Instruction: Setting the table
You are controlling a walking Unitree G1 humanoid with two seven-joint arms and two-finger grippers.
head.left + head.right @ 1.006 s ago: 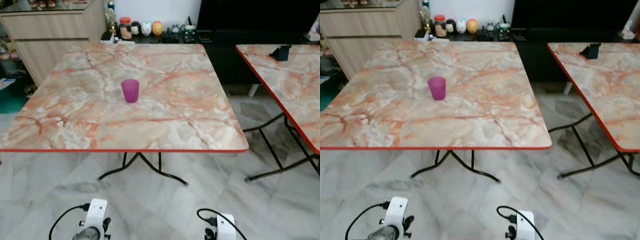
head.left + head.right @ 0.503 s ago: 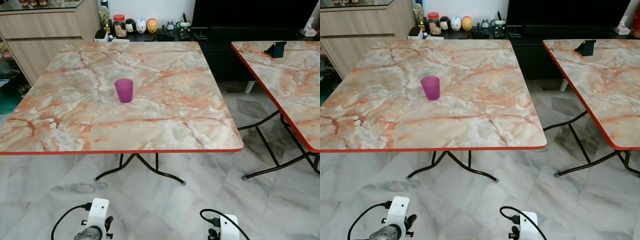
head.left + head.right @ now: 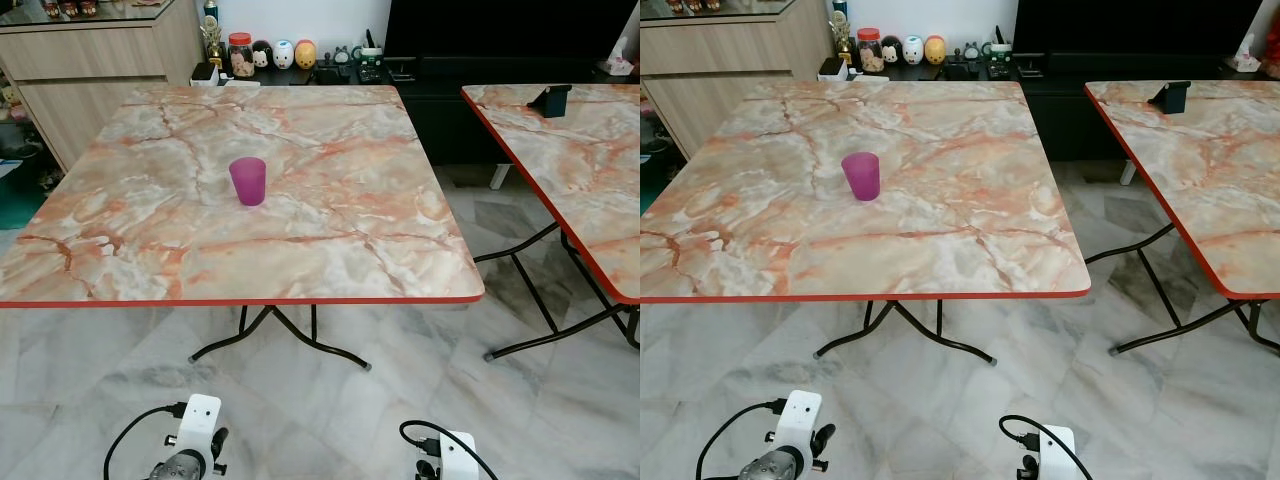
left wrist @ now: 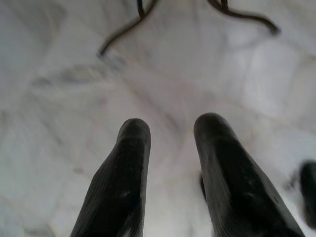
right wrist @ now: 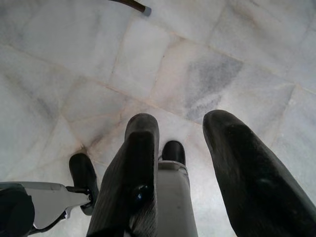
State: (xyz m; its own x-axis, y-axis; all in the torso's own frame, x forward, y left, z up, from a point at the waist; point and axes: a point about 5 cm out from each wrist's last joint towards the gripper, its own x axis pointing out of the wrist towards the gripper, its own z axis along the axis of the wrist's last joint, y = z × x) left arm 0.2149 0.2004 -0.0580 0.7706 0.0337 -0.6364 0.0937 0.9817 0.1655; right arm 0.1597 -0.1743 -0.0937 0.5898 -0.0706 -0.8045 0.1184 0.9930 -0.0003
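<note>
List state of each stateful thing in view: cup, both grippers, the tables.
purple cup: upright, mouth up, standing alone on the near table, untouched.
left gripper: open, empty, hanging over the floor.
right gripper: open, empty, hanging over the floor.
near table: unfolded on its legs, unset but for the cup.
second table: unfolded, a small dark object at its far end.

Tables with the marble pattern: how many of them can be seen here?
2. The near table stands in front of the robot and carries a purple cup. The second table stands to its right, cut off by the picture edge, with a small dark object on it.
</note>
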